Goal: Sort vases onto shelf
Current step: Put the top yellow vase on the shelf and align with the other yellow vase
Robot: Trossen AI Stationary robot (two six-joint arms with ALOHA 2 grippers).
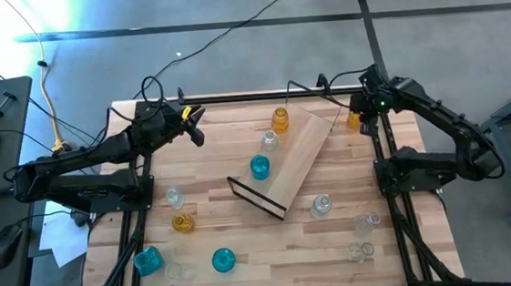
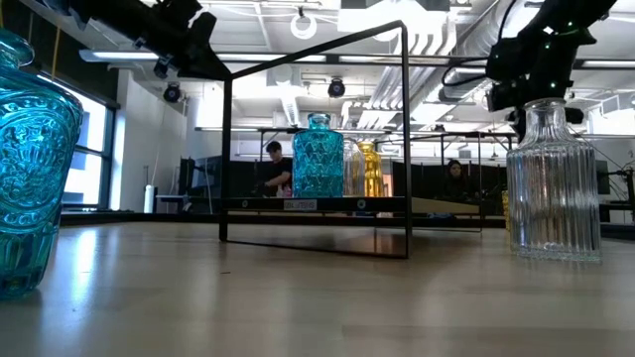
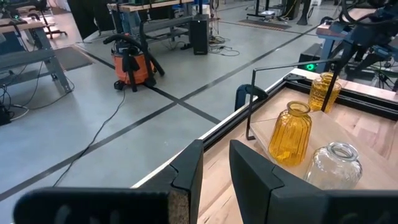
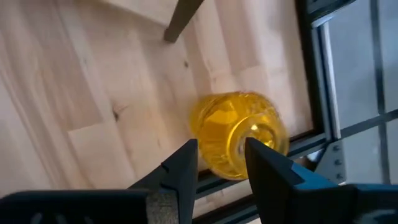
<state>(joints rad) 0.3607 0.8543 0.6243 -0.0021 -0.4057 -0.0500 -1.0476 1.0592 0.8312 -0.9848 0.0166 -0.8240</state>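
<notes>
R hand open above amber vase, table's 1 o'clock corner; L hand open, idle. Glass: slick, fragile, grip neck.

One camera hangs above and looks straight down on the whole table, with my left arm at the picture's left and my right arm at its right. A second one sits at table-top height, very near a teal vase, and faces level across the wood into the room behind. My left wrist camera looks past my left pincer over the far table edge to the floor. My right wrist camera looks down, close on an amber vase. The shelf shows in the high and low views.
</notes>
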